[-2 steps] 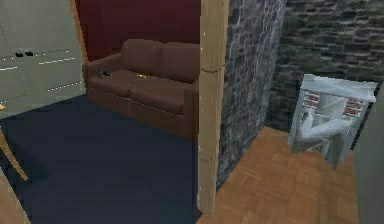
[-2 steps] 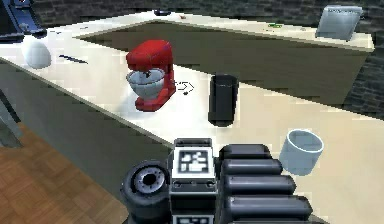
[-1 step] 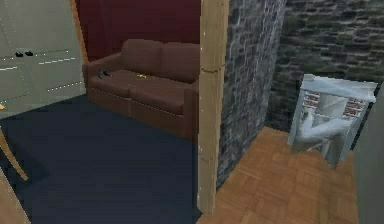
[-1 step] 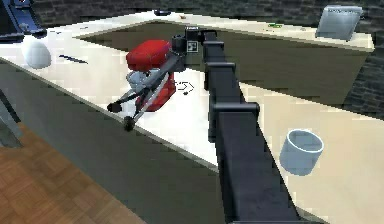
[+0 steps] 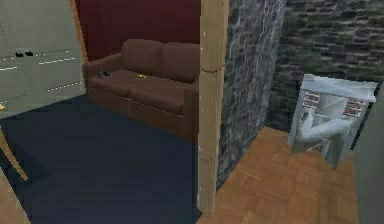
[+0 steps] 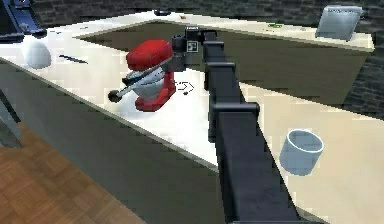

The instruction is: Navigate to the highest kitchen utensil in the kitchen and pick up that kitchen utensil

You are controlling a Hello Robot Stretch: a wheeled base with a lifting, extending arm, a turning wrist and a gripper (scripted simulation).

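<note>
In the arm side view my dark arm [image 6: 232, 120] reaches out across a beige countertop [image 6: 120, 115]. At its far end the gripper [image 6: 178, 50] stands right by the top of a red stand mixer [image 6: 150, 75] that sits on the counter. I cannot tell whether the gripper holds anything. A small dark wiry thing [image 6: 186, 88] lies on the counter just beside the mixer's base. A thin dark utensil-like sliver [image 6: 70, 58] lies farther along the counter toward the view's left.
A blue-grey cup-shaped pot [image 6: 302, 152] stands right of the arm, a white rounded thing [image 6: 37, 50] at the left, a grey box [image 6: 338, 22] on the far counter. The forward view has a brown sofa [image 5: 150, 75], a wooden post [image 5: 210, 100], a stone wall [image 5: 250, 70] and a white fixture [image 5: 330, 112].
</note>
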